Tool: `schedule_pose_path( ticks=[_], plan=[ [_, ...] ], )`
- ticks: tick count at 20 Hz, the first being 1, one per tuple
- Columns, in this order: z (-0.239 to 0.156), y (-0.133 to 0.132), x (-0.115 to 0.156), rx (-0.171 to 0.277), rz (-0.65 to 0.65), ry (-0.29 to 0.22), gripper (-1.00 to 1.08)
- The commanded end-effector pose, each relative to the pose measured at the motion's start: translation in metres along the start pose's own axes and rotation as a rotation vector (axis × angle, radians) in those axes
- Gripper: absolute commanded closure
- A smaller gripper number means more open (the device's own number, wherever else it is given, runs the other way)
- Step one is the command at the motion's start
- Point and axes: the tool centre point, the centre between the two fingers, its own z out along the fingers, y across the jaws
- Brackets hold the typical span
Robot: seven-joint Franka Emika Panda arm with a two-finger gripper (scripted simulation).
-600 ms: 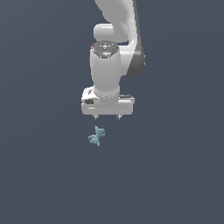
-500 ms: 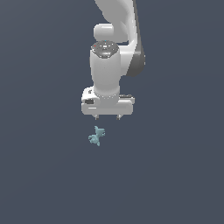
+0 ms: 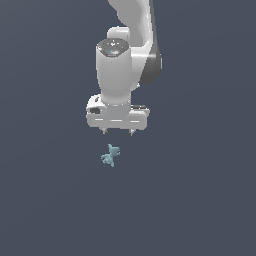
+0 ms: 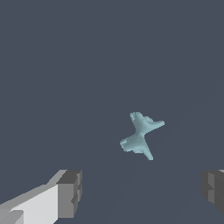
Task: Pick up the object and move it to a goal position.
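Figure [image 3: 109,155] lies alone on the dark floor [image 3: 200,200], small, teal, lumpy, limbs sticking out. Gripper [image 3: 118,132] hangs above it, fingers [image 4: 69,194] spread wide, nothing between them, not touching it. In the wrist view the figure [image 4: 141,135] sits beyond the fingertips.

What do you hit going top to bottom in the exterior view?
Arm → tool, open → teal figure, lying free below the tool on the dark floor.
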Motion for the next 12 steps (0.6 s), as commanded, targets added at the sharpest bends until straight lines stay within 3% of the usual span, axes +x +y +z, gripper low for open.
schedule_pose_path(
  ticks=[1, 12],
  plan=[
    [0.000, 0.000, 0.000, 0.000, 0.001, 0.000, -0.92],
    [0.036, 0.013, 0.004, 0.006, 0.119, -0.024, -0.92]
  ],
)
